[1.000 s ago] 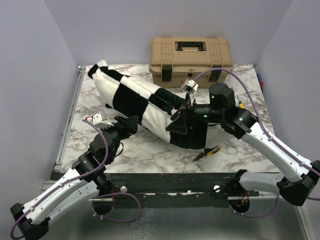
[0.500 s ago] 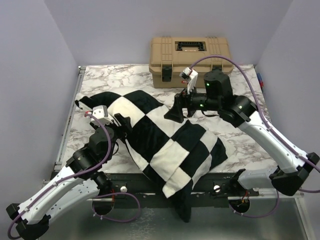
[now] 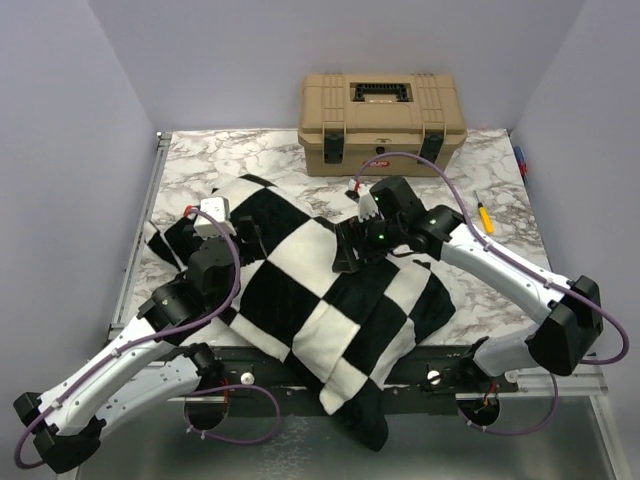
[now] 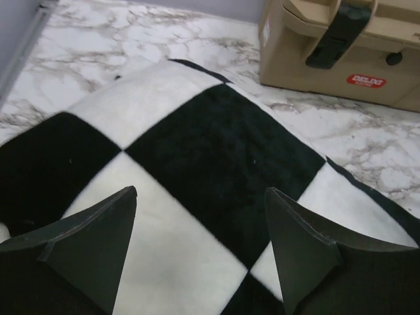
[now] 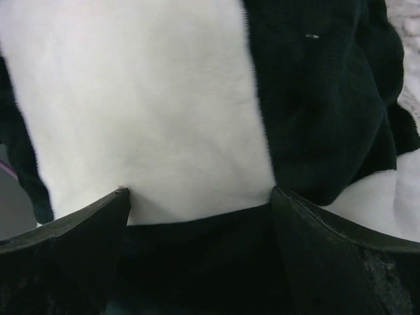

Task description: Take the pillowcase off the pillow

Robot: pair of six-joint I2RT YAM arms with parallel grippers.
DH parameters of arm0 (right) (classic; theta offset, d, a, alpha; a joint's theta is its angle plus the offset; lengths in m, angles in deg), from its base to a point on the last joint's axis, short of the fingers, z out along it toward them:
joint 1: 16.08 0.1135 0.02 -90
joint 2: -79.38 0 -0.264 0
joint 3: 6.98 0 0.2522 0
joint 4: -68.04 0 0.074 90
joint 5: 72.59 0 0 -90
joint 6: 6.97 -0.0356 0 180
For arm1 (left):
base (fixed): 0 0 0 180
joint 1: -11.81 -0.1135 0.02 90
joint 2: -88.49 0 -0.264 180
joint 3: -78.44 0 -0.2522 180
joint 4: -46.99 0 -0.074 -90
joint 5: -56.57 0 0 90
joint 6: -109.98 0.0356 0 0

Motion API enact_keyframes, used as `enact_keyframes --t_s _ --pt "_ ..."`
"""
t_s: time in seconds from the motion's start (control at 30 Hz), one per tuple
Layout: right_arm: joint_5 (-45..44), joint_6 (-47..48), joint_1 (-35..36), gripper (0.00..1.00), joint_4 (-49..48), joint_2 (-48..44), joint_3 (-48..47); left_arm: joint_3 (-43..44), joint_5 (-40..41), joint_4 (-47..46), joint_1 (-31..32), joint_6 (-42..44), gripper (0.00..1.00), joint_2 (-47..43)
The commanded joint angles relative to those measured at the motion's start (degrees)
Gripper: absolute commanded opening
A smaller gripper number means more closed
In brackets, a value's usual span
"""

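Note:
The black and white checkered pillowcase (image 3: 320, 300) lies flat across the table's left and middle, one corner hanging over the front edge. The plain white pillow is hidden, so I cannot see it. My left gripper (image 3: 243, 238) is open well above the cloth's left part, its jaws wide apart over the checks (image 4: 200, 191). My right gripper (image 3: 345, 262) is open and held above the cloth near its middle. In the right wrist view (image 5: 199, 190) a white square and a black fold lie between the spread jaws.
A tan toolbox (image 3: 383, 120) stands at the back centre and also shows in the left wrist view (image 4: 341, 46). A small yellow-handled screwdriver (image 3: 482, 214) lies on the marble table (image 3: 500, 180) at the right. A metal rail (image 3: 135, 250) runs along the left edge.
The checkered bundle went from lying bunched across the middle to lying flat and spread toward the front edge. The left gripper rose slightly; the right one came down and moved forward and left.

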Motion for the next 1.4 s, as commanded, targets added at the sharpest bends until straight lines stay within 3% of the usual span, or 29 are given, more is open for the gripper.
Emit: enact_keyframes --t_s 0.0,0.1,0.2,0.27,0.4,0.57,0.83,1.07,1.23,1.37 --pt "2.3 -1.2 0.3 0.95 -2.5 3.8 3.0 3.5 8.2 -1.7 -0.2 8.0 0.80 -0.8" --pt "4.0 -1.3 0.2 1.00 -3.9 8.2 2.6 2.5 10.9 -5.4 -0.2 12.3 0.80 -1.0" --pt "4.9 -1.3 0.3 0.95 -5.1 12.4 1.4 -0.6 10.4 -9.7 -0.2 14.6 0.80 -1.6" --pt "5.7 -1.3 0.4 0.79 -5.8 14.6 0.2 -2.8 8.9 -11.3 -0.2 15.2 0.80 -1.8" --pt "7.2 -2.1 1.2 0.33 -8.7 17.6 -3.0 -5.1 7.5 -11.6 -0.8 16.8 0.80 -1.6" --pt "5.2 -4.0 2.0 0.02 -12.2 20.6 -9.8 -5.6 5.5 -12.1 -1.1 16.7 0.80 -2.5" --pt "-8.9 -8.8 2.0 0.00 -20.5 25.1 -19.3 -6.2 3.8 -12.4 -1.8 16.6 0.80 -3.8" --pt "-19.6 -8.1 1.9 0.00 -21.4 34.9 -32.1 -6.4 3.1 -12.6 -2.0 16.6 0.80 -4.5" --pt "-27.3 -12.4 1.7 0.00 -21.3 40.3 -37.1 -6.8 2.9 -12.8 -2.1 16.5 0.80 -5.6" --pt "-27.2 -13.8 1.5 0.00 -21.1 40.0 -37.1 -7.0 1.4 -13.1 -2.2 16.7 0.80 -6.0"
